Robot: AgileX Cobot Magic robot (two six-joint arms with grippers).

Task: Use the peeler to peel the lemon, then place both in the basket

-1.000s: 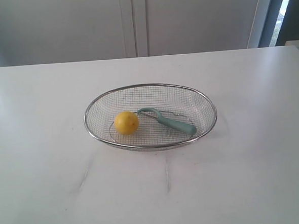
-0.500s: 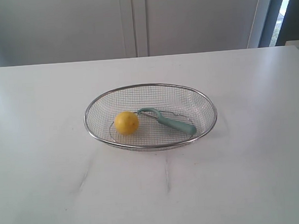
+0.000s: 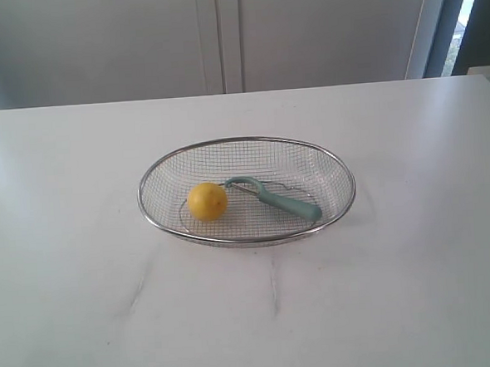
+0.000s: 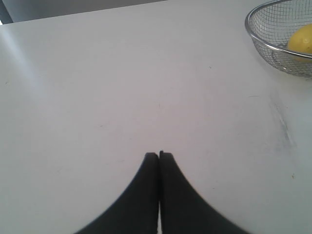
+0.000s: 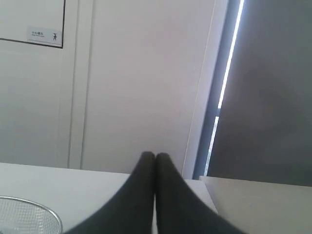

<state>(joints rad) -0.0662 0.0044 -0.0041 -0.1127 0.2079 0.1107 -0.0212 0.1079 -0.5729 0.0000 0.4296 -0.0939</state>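
The silver wire basket sits in the middle of the white table. Inside it lie the yellow lemon and, touching it on the right, the teal peeler. Neither arm shows in the exterior view. In the left wrist view my left gripper is shut and empty over bare table, with the basket and lemon far off at the frame's corner. In the right wrist view my right gripper is shut and empty, pointing at the wall, with a piece of the basket rim low in the corner.
White cabinet doors stand behind the table. A second pale surface adjoins the table beyond the right gripper. Faint scuff marks streak the tabletop in front of the basket.
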